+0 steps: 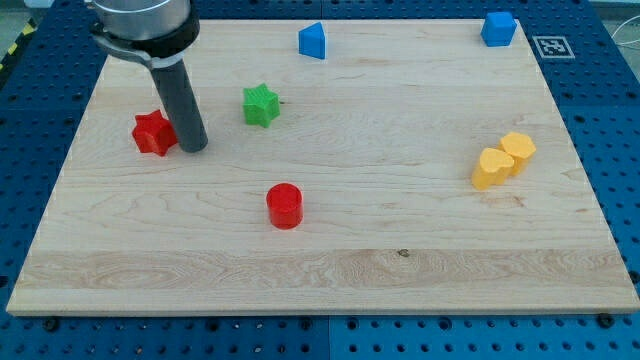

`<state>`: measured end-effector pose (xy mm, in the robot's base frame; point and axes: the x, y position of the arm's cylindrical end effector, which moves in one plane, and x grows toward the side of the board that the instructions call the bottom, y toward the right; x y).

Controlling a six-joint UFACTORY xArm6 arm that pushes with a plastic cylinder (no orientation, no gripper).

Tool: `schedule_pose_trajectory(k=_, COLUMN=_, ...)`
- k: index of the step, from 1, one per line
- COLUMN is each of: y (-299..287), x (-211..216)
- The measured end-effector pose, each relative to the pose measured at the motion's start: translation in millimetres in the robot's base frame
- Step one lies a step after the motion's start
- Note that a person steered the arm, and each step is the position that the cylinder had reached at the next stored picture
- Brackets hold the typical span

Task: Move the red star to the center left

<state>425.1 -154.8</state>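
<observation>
My tip (194, 149) rests on the wooden board (330, 270) just beside the red star (153, 132), on the star's right side as the view has it, so close that the two look to be touching or nearly so, though I cannot tell for certain whether there is a sliver of gap. That is the relation the coming move turns on: the star lies toward the view's left of my tip, and the centre-left area of the board lies further the same way, perhaps slightly toward the view's bottom, so a push leftward seems already lined up. The star sits in the left part of the board, a little above its middle height, so I judge it close to its goal already and needing only a short nudge. The tool is a plain dark rod with no jaws; it holds nothing and can only shove. A star has no real long axis, so it may turn if pushed off-centre. The green star (260, 104) stands apart to the view's right of my tip, the red cylinder (285, 205) lower down, both out of the way. The only marking is a black-and-white square tag (551, 45) off the top right corner; no brand or readable writing shows
</observation>
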Motion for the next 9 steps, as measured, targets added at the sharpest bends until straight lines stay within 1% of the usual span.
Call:
schedule_pose_trajectory(k=1, y=0.0, x=-13.8)
schedule_pose_trajectory(k=2, y=-4.7, x=-17.5)
schedule_pose_trajectory(k=4, y=-30.5, x=-17.5)
schedule_pose_trajectory(k=5, y=-30.9, x=-17.5)
schedule_pose_trajectory(k=6, y=-5.3, x=-13.9)
schedule_pose_trajectory(k=7, y=-0.2, x=5.1)
schedule_pose_trajectory(k=8, y=-7.6, x=11.5)
schedule_pose_trajectory(k=9, y=-27.6, x=11.5)
